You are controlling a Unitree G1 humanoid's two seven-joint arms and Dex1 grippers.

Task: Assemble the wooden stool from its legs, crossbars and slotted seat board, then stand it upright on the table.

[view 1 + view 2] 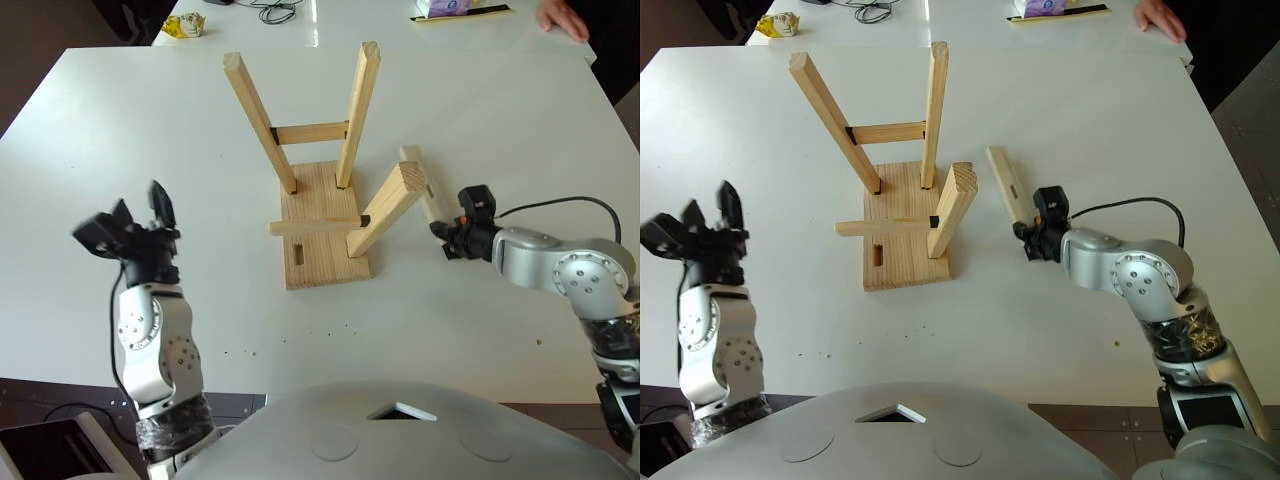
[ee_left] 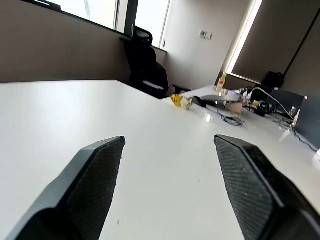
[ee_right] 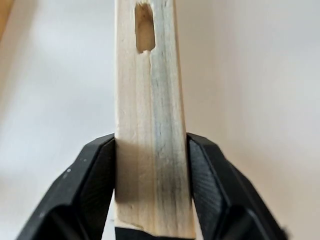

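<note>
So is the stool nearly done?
About halfway. Done: two legs stand in the seat board, joined by a crossbar. In hand: the right hand is shut on the fourth leg, which lies on the table; the left hand is open and empty. Left: the third leg leans tilted, the second crossbar sticks out sideways, the fourth leg must go in, and the stool needs turning upright.

white table (image 1: 520, 150) | black office chair (image 2: 146, 67) | bright windows (image 2: 97, 6) | brown wall (image 2: 50, 50)

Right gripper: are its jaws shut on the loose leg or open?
Shut: the right gripper clamps the loose leg, jaws touching both its sides.
</note>
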